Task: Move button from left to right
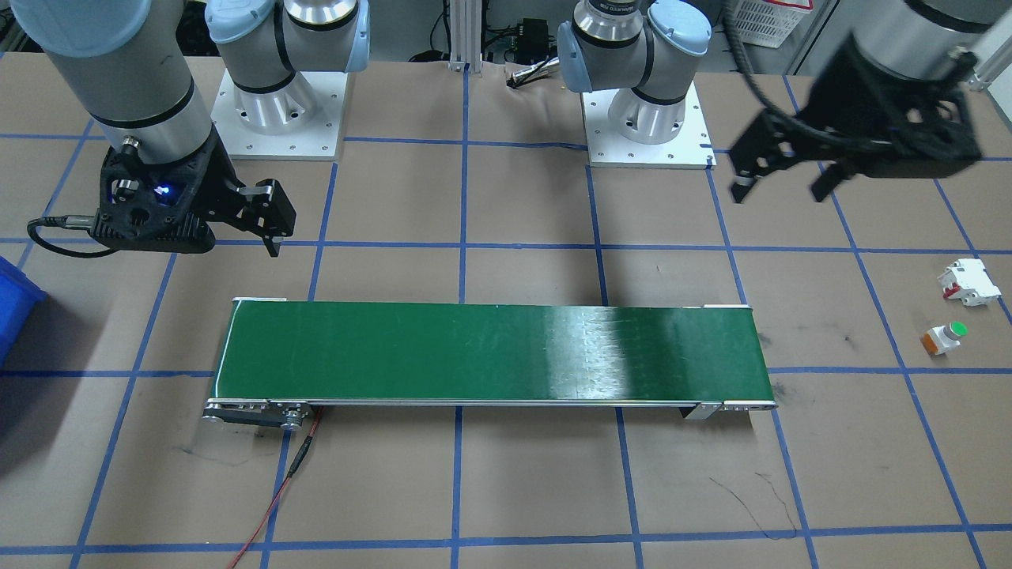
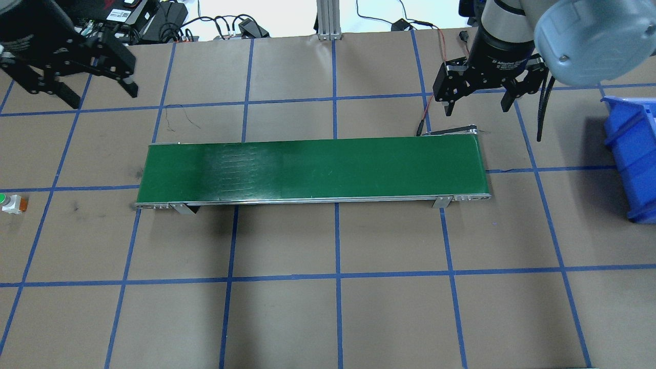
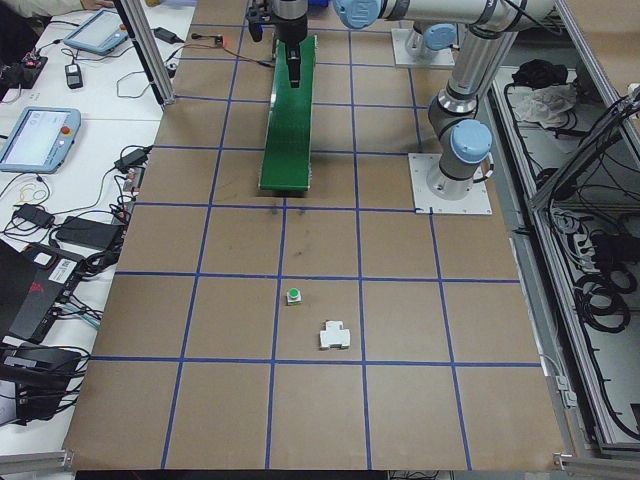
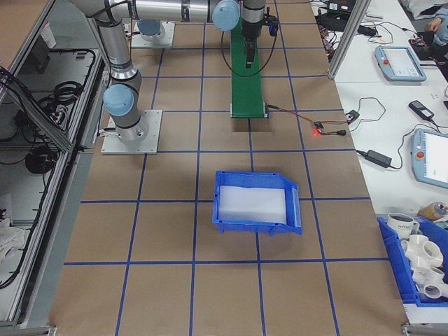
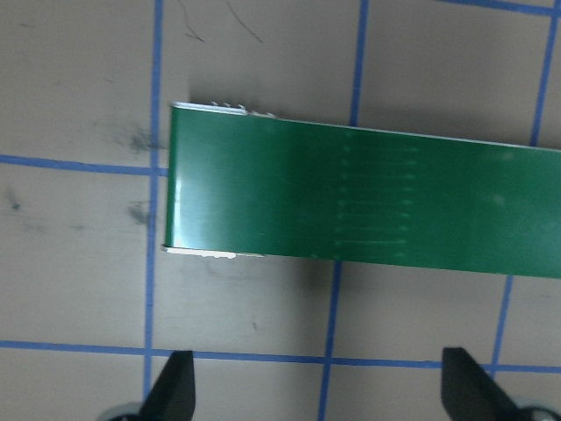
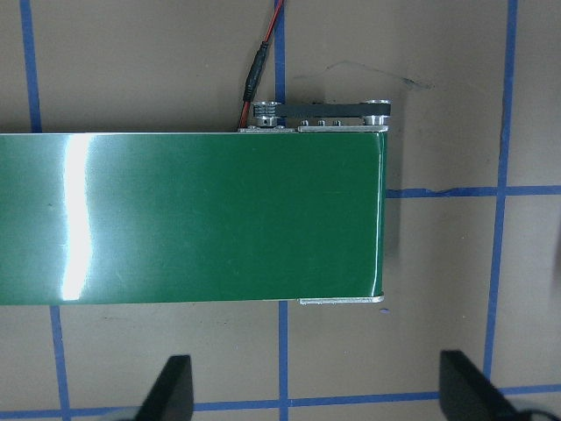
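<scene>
The button [image 1: 945, 338] lies on its side on the brown table, green cap, white body and orange base, well off the left end of the green conveyor belt [image 1: 490, 352]. It also shows at the overhead view's left edge as the button [image 2: 10, 202] and in the left side view as the button [image 3: 294, 295]. My left gripper [image 1: 783, 186] hangs open and empty high above the table, back from the button; overhead it is the left gripper [image 2: 102, 97]. My right gripper [image 2: 477, 107] is open and empty above the belt's right end.
A white boxy part with red marks [image 1: 968, 282] lies close to the button. A blue bin [image 2: 633, 154] stands off the belt's right end. A red cable [image 1: 277, 506] runs from the belt's motor end. Blue tape lines grid the table.
</scene>
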`<state>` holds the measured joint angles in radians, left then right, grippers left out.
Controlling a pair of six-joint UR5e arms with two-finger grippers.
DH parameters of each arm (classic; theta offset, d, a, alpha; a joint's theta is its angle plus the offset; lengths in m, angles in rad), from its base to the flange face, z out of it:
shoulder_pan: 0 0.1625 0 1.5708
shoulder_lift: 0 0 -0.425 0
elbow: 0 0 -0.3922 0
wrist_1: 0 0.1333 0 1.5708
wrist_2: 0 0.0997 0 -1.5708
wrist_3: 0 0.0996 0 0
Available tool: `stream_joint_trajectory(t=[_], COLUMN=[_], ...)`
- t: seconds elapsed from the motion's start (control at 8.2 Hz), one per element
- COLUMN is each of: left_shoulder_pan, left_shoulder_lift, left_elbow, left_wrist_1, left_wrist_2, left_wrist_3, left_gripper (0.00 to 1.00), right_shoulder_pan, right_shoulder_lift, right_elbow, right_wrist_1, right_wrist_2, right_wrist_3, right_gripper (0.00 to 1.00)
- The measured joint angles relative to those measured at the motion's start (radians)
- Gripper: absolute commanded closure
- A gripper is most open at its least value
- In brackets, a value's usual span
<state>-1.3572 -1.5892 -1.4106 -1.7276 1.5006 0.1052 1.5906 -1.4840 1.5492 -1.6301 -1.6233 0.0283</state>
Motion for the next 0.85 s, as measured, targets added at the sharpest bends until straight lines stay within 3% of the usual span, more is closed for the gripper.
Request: stream_joint_trajectory(t=[0.24, 0.37, 0.61, 0.85], left_shoulder_pan=[0.197, 0.266, 0.338, 0.375], left_shoulder_lift=[-0.036, -0.057, -0.099, -0.152], left_elbow=[0.001, 0.001, -0.003, -0.008], left_wrist_1=[0.032, 0.053, 0.124, 0.22], left_wrist_2=[0.006, 0.045, 0.147, 0.171], left_wrist_3=[0.178, 0.274, 0.385, 0.476], left_gripper=[0.0, 0.0, 0.0, 0.0], right_shoulder_pan=[-0.003, -0.003, -0.004, -0.004], right_shoulder_lift=[-0.016, -0.024, -0.028, -0.025], right_elbow=[-0.001, -0.001, -0.001, 0.001], right_wrist_1=[0.003, 0.006, 0.005, 0.003], right_wrist_2=[-0.008, -0.006, -0.003, 0.0], right_wrist_3=[0.001, 0.001, 0.0, -0.001], right_gripper=[0.0, 0.0, 0.0, 0.0])
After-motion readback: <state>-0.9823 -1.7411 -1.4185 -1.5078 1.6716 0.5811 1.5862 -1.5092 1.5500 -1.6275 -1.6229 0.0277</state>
